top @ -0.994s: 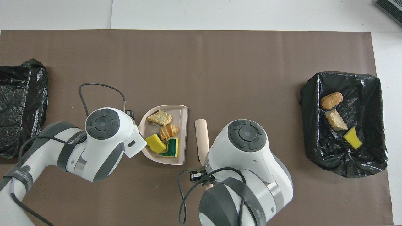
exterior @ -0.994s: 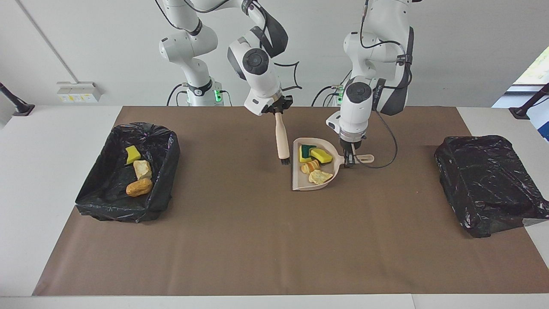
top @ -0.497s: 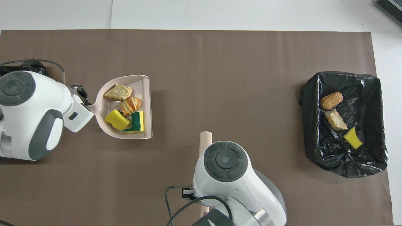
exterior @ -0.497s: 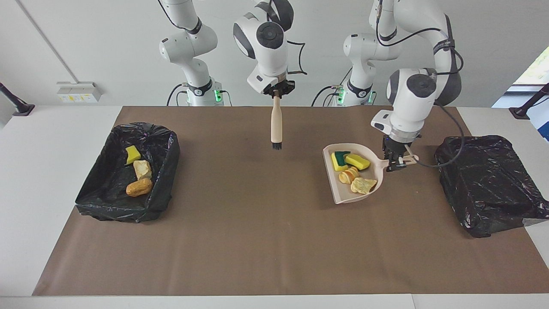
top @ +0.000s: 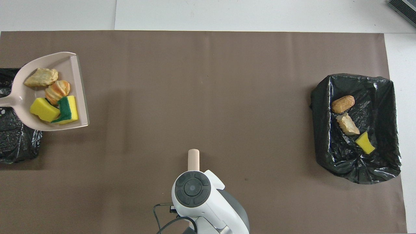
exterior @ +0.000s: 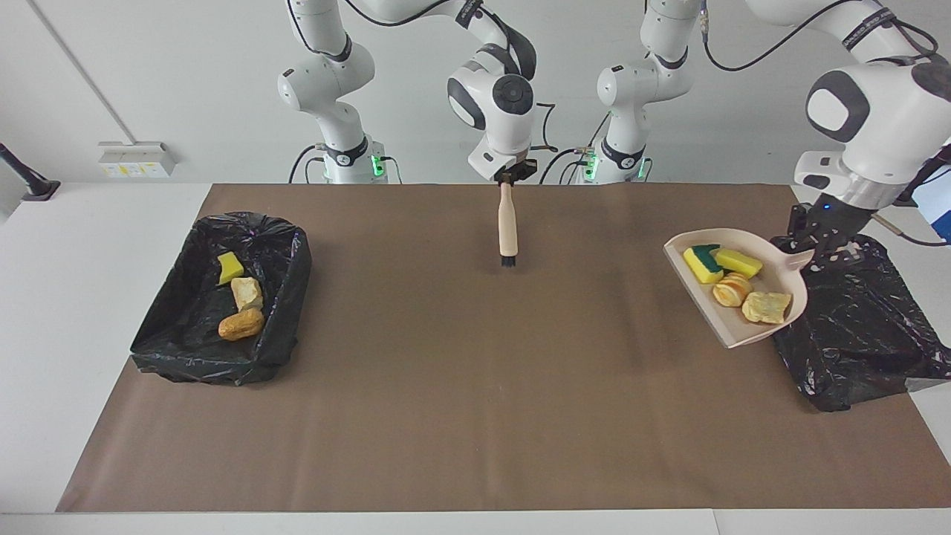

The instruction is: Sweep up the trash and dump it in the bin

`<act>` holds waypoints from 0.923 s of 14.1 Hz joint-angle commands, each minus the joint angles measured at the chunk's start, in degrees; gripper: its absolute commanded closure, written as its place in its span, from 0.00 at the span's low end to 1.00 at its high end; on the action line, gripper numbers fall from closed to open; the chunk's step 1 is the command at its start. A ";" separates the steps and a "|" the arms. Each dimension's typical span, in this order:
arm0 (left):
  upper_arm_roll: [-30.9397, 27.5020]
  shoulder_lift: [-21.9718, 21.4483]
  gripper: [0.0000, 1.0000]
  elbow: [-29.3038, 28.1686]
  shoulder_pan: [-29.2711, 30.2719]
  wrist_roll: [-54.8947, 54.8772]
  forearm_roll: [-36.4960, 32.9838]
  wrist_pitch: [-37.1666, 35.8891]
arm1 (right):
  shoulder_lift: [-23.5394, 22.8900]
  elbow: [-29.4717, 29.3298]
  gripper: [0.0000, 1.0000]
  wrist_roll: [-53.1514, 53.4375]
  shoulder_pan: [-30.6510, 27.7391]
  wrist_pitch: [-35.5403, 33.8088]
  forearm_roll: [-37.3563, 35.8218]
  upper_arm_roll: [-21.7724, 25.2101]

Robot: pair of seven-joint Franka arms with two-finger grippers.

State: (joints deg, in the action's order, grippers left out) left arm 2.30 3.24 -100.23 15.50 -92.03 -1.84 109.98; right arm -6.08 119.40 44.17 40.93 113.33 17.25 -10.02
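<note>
Pale pink dustpan (exterior: 773, 321) held up by left gripper (exterior: 812, 249), clamped on its handle, over edge of black-lined bin (exterior: 862, 334) at left arm's end. Four trash bits (exterior: 735, 282) in pan just beside gripper. Right gripper (exterior: 509, 177) closed on beige brush (exterior: 507, 223), hanging bristles-down over mat (exterior: 475, 409). Three more bits (exterior: 239, 297) in other bin (exterior: 171, 349), well apart from both grippers

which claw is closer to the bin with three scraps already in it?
Right. The right claw hangs over mid-table holding the brush, apart from that bin. The left claw holds the dustpan at the other bin.
</note>
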 commanded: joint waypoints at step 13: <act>1.04 14.42 1.00 18.51 14.91 -27.24 -25.12 13.94 | -0.07 5.31 0.61 -1.89 -0.59 6.28 -2.92 -0.09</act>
State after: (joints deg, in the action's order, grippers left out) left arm 2.64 17.20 -81.92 29.96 -117.09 -22.81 121.22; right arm -6.11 123.83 43.90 40.91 117.53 15.06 -9.92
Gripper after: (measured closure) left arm 0.665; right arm 0.740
